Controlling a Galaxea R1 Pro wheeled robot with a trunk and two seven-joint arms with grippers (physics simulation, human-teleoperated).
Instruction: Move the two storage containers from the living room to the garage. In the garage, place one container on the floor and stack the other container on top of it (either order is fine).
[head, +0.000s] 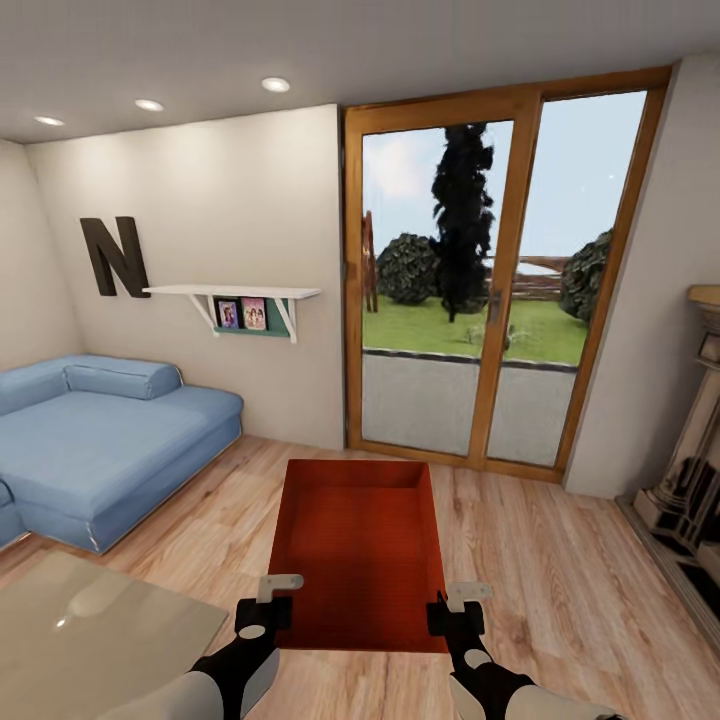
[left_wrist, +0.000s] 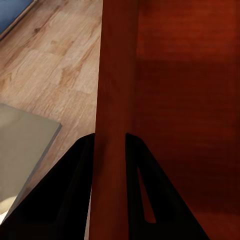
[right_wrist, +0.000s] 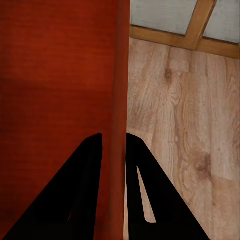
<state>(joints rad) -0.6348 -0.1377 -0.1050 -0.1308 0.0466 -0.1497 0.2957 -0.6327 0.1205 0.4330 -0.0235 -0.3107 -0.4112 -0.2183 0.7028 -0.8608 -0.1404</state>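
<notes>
A red-orange open-top storage container (head: 360, 555) hangs in front of me above the light wood plank floor of the living room. My left gripper (head: 268, 610) is shut on its left wall near the front corner. My right gripper (head: 455, 612) is shut on the right wall, opposite. In the left wrist view the thin red wall (left_wrist: 112, 130) runs between the two black fingers (left_wrist: 70, 195). The right wrist view shows the same clamp on the other wall (right_wrist: 116, 125), with the fingers (right_wrist: 80, 190) on either side. The container holds nothing.
A blue sectional sofa (head: 100, 440) stands at the left. A glass coffee table (head: 90, 630) lies close by my left arm. A wood-framed glass door (head: 480, 290) is straight ahead. A stone fireplace (head: 695, 470) stands at the right edge. Plank floor (head: 560, 580) stretches to the right.
</notes>
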